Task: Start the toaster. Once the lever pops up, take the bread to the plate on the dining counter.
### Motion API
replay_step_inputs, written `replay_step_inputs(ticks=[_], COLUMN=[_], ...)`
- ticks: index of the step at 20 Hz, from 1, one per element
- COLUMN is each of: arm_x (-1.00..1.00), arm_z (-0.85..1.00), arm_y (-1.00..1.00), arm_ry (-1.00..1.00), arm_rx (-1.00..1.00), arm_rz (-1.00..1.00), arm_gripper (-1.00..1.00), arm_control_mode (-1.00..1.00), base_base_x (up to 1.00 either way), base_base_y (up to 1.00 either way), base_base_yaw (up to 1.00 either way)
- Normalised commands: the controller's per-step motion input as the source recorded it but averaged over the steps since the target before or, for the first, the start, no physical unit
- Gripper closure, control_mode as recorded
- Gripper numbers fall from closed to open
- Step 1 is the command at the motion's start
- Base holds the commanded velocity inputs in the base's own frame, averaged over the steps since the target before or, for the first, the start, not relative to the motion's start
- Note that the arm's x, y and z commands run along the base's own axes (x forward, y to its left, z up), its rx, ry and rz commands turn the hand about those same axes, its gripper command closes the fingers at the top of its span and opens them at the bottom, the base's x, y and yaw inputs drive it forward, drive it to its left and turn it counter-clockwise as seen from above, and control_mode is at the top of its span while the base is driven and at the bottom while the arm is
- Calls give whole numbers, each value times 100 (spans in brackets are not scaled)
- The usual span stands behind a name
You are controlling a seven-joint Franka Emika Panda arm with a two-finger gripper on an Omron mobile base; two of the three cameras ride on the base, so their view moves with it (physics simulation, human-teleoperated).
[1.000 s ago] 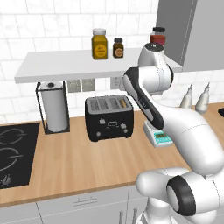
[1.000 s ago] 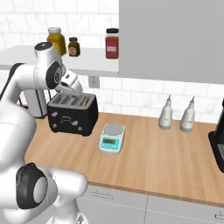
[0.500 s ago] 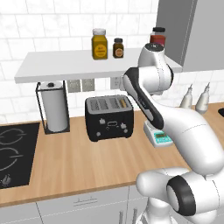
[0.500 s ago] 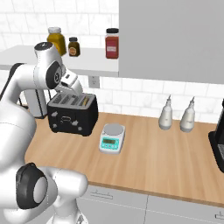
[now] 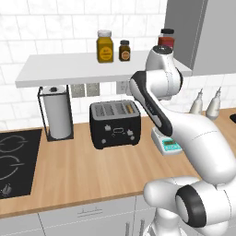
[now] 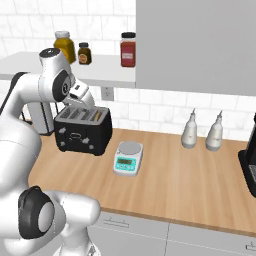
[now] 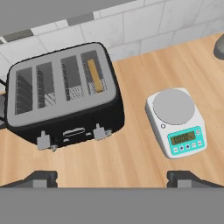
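The black toaster [image 5: 115,125] [image 6: 82,132] [image 7: 65,100] stands on the wood worktop against the tiled wall. A brown slice of bread [image 7: 95,75] sits down in its rightmost slot. Two pale levers [image 7: 43,140] show on its front face. My gripper [image 7: 113,178] [image 6: 85,100] hangs above the toaster, looking down on it, open, with nothing between its fingertips [image 7: 40,178]. The plate and the dining counter are out of view.
A white-and-teal scale [image 7: 177,120] [image 5: 168,144] [image 6: 127,157] sits just right of the toaster. A paper-towel roll [image 5: 57,113] and black hob [image 5: 14,161] lie to the left. A shelf with jars [image 5: 105,46] overhangs. Two bottles [image 6: 192,130] stand by the wall.
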Motion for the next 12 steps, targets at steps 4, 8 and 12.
replay_step_inputs(ticks=[4, 8, 12], arm_x=[0, 0, 0], arm_z=[0, 0, 0], arm_y=[0, 0, 0], arm_ry=[0, 0, 0], arm_rx=[0, 0, 0], arm_rz=[0, 0, 0], arm_gripper=[-100, -100, -100], arm_control_mode=[-100, -100, -100], base_base_x=[0, 0, 0], base_base_y=[0, 0, 0], base_base_yaw=[0, 0, 0])
